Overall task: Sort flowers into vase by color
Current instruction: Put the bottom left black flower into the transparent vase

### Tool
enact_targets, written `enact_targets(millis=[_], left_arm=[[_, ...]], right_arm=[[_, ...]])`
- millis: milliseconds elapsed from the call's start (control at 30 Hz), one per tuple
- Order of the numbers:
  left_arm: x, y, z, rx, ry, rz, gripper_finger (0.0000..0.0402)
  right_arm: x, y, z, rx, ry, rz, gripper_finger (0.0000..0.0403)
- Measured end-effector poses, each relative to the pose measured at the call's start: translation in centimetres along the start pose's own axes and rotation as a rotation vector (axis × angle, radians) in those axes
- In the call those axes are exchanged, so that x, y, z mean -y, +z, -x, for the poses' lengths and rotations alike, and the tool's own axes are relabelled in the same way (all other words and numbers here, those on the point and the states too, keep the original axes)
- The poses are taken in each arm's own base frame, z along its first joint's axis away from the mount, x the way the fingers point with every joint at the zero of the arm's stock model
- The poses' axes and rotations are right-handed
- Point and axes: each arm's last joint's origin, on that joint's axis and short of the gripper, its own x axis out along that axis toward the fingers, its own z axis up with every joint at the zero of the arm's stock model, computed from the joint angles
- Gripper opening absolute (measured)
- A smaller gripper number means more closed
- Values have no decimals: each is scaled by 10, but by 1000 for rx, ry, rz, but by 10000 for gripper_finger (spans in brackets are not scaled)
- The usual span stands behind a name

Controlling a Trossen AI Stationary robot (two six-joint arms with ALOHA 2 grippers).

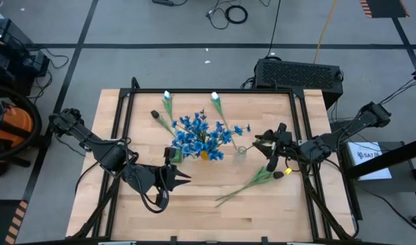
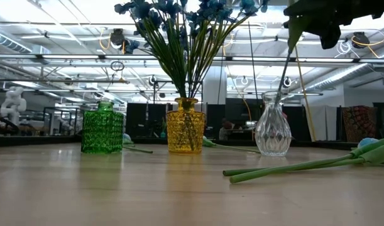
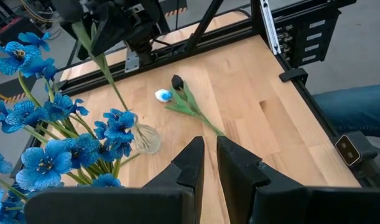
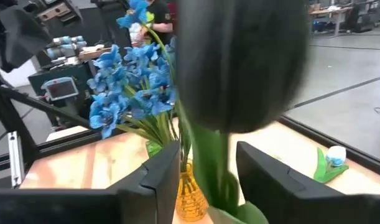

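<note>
A clear glass vase (image 2: pixel 271 132) stands right of the yellow vase (image 2: pixel 185 133), which holds the blue flowers (image 1: pixel 197 135). A green vase (image 2: pixel 102 130) stands to their left. My right gripper (image 1: pixel 261 141) is opening around a dark-budded flower (image 4: pixel 239 62) above the clear vase (image 1: pixel 240 149); the flower's stem (image 2: pixel 285 69) runs down into the vase's mouth. My left gripper (image 1: pixel 182 178) is slightly open and empty near the green vase (image 1: pixel 172 155). Two flowers (image 1: pixel 252 182) lie on the table at the front right. White tulips (image 1: pixel 168 102) and a dark bud (image 1: pixel 154 114) lie at the far side. My right gripper has the green stem (image 4: pixel 209 163) just below the dark bud, between its two fingers (image 4: pixel 162 171). The fingers come roughly level from the table's right side and lie across the stem. The stem slants down from the fingers, its lower end inside the clear vase.
The two flowers lying on the table also show in the left wrist view (image 3: pixel 186 104), one with a pale bud and one with a dark bud. Black frame rails (image 1: pixel 122 129) border the wooden table. Bare wood (image 1: pixel 214 218) lies toward the near edge.
</note>
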Motion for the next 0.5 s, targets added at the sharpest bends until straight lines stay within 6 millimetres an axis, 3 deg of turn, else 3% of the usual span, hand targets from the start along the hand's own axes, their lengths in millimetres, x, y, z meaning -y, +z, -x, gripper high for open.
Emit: enact_targets(millis=[233,500], left_arm=[[2,-9,-4,-85,-3,19,52],[24,-38,-34,-170,-40,12,52]], right_arm=[[0,8,12,-93,38,2,166],[5,17,24,-167,30,-44,159]])
